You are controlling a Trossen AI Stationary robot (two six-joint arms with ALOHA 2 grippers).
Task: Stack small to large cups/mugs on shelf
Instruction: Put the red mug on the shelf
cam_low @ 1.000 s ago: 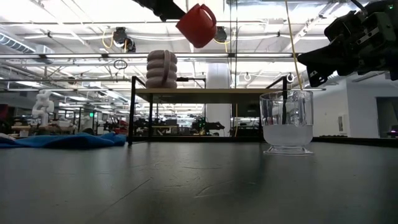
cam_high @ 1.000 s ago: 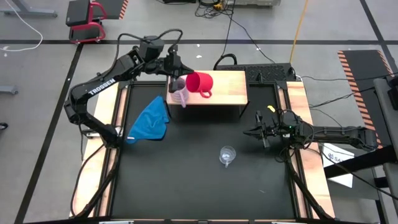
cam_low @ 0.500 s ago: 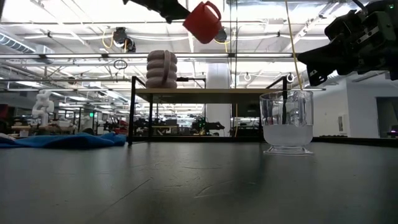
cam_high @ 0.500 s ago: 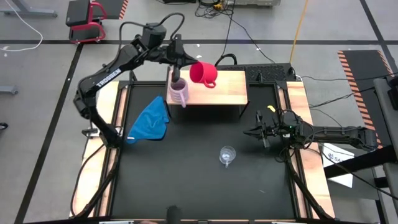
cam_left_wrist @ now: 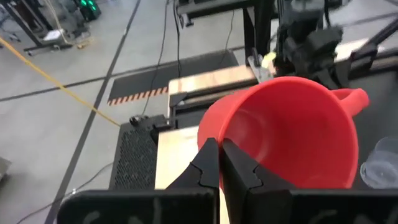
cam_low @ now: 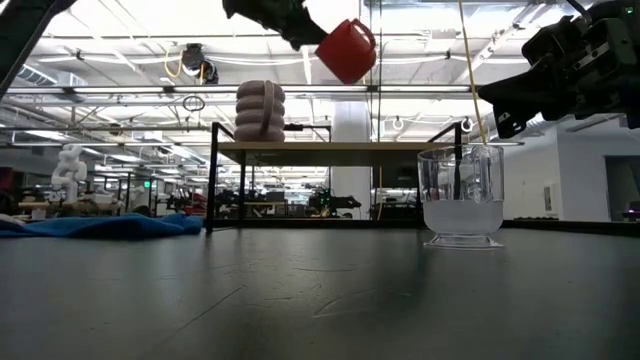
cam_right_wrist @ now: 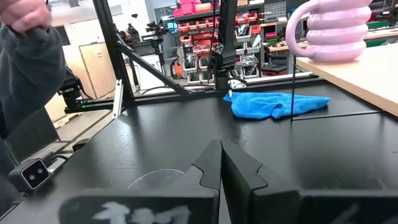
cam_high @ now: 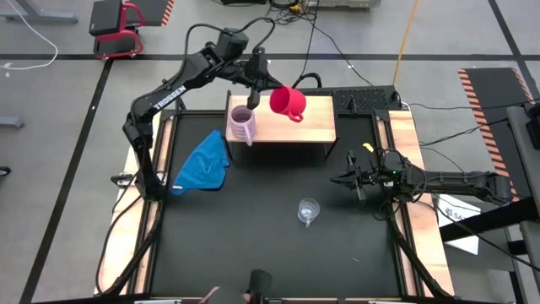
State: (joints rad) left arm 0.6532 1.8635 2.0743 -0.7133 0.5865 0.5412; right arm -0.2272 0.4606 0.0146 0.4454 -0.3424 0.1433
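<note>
My left gripper (cam_high: 268,91) is shut on the red mug (cam_high: 287,101) and holds it high above the middle of the light-wood shelf (cam_high: 304,127). The ribbed lilac-pink mug (cam_high: 242,124) stands upright on its base at the shelf's left end, also in the low view (cam_low: 260,110). The clear glass cup (cam_high: 309,210) stands on the black table in front of the shelf. My right gripper (cam_high: 350,179) hovers shut and empty to the right of the glass cup, level above the table (cam_right_wrist: 221,155). My left gripper pinches the red mug's rim (cam_left_wrist: 214,134), on the side away from the handle (cam_left_wrist: 351,99). One finger (cam_left_wrist: 239,168) is inside the mug and the other outside. The mug is lifted clear above the shelf and tilted (cam_low: 347,50).
A blue cloth (cam_high: 202,162) lies on the table left of the shelf. Pale wooden rails (cam_high: 405,135) run along the table's sides. A person's sleeve (cam_right_wrist: 25,50) shows beyond the table in the right wrist view.
My left gripper has carried the red mug from beside the lilac-pink mug toward the table's right and far edges, over the shelf's middle, still shut on it. The mug stays lifted clear and tilted.
</note>
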